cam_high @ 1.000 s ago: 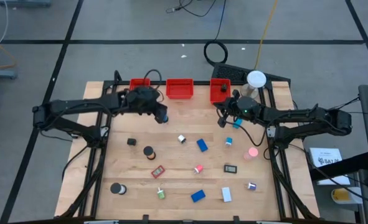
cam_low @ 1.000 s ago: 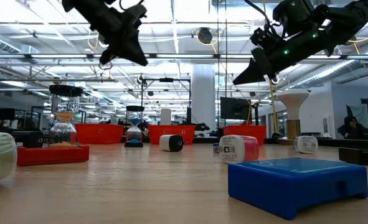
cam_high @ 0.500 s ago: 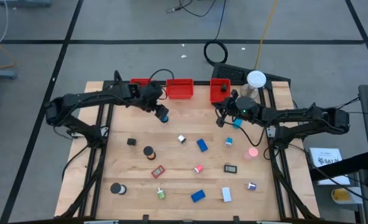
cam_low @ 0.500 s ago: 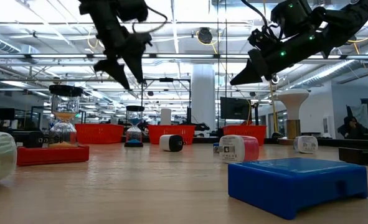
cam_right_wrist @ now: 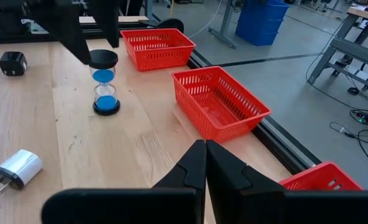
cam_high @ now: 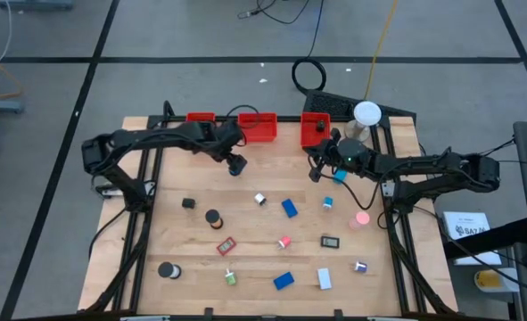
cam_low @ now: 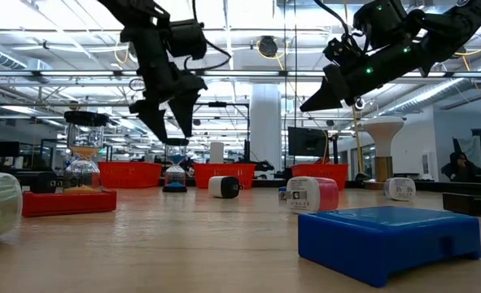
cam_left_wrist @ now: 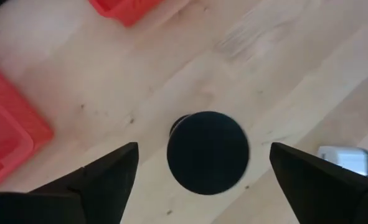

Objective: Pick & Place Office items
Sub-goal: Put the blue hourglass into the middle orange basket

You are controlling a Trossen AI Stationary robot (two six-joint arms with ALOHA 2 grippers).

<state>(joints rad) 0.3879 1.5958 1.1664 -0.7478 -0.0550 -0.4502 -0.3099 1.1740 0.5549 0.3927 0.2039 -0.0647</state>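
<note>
Moved: left gripper (cam_high: pixel 234 163) has come down near the table's far edge, and its fingers (cam_left_wrist: pixel 103 180) have spread wide over the blue hourglass (cam_right_wrist: pixel 104 83).
Near edge: blue block (cam_low: pixel 386 240) and other office items lie untouched along the near half of the table (cam_high: pixel 263 267).
Hourglass: stands upright just inside the far edge, in front of the middle red bin (cam_high: pixel 257 127), directly under the open jaws.
Right gripper (cam_high: pixel 317 175): hangs by the far-right corner, fingers pressed together, holding nothing.
Advice: lower straight down, so neither finger clips the hourglass cap and topples it.
</note>
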